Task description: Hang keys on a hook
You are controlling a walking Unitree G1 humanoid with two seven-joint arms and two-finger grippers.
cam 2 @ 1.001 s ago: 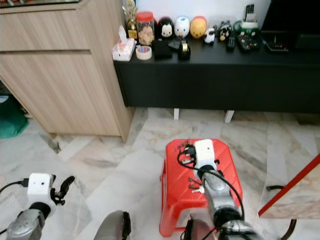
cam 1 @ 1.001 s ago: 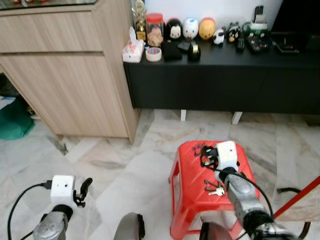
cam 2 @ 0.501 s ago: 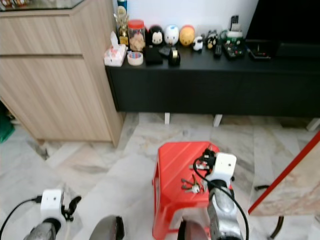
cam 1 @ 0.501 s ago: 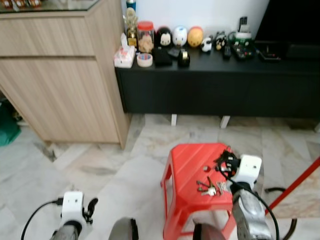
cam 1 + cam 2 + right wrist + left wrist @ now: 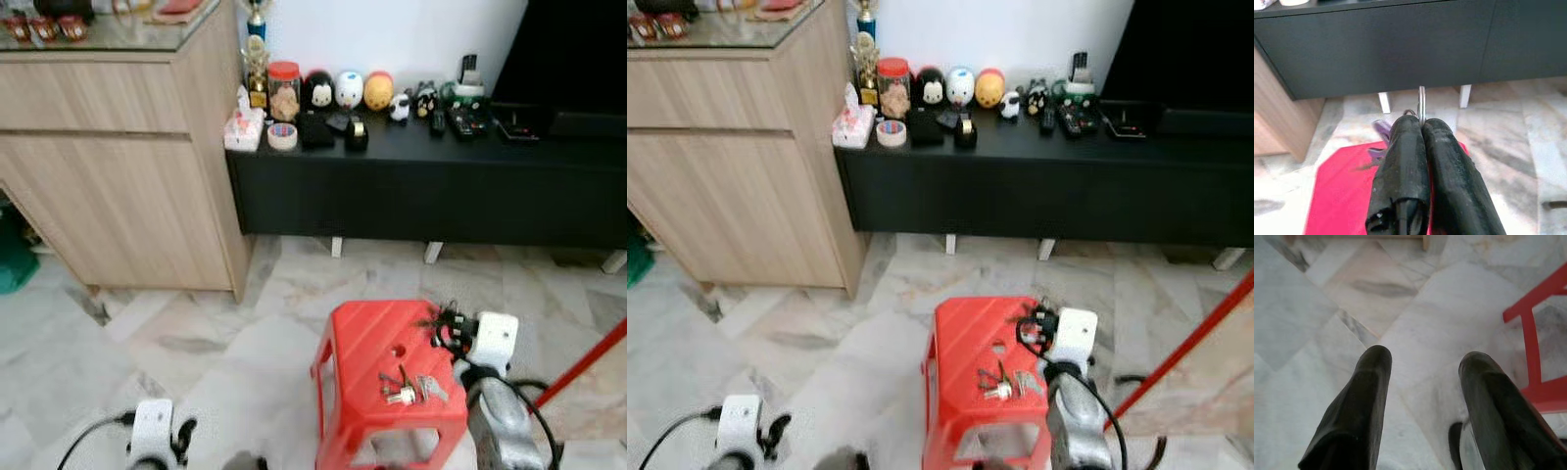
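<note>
Nearest, we note the left claw [image 5: 1422, 382] low over the marble floor [image 5: 1317, 323], its two black fingers [image 5: 1359, 416] spread apart and carrying nothing; a red leg of the stool [image 5: 1533, 357] stands off to one side of it. The right claw [image 5: 1421, 128] is pinched tight, fingers pressed together on a thin metal key ring [image 5: 1421, 105] that sticks up past the tips, with something small and purple just beside it. In the head views that claw sits at the right rear edge of the red stool [image 5: 367, 338], above the seat. A bunch of keys [image 5: 407, 389] lies flat on the seat, near the stool's front edge and apart from the claw. We cannot tell whether the ring in the claw belongs to a second set.

Beyond the stool we record a long black desk [image 5: 431, 176] against the white wall, carrying a roll of tape [image 5: 282, 136], a red-lidded jar [image 5: 285, 90], round figurines [image 5: 350, 89] and remote controls [image 5: 470, 117]. A wooden cabinet [image 5: 118, 166] stands at its left end.
</note>
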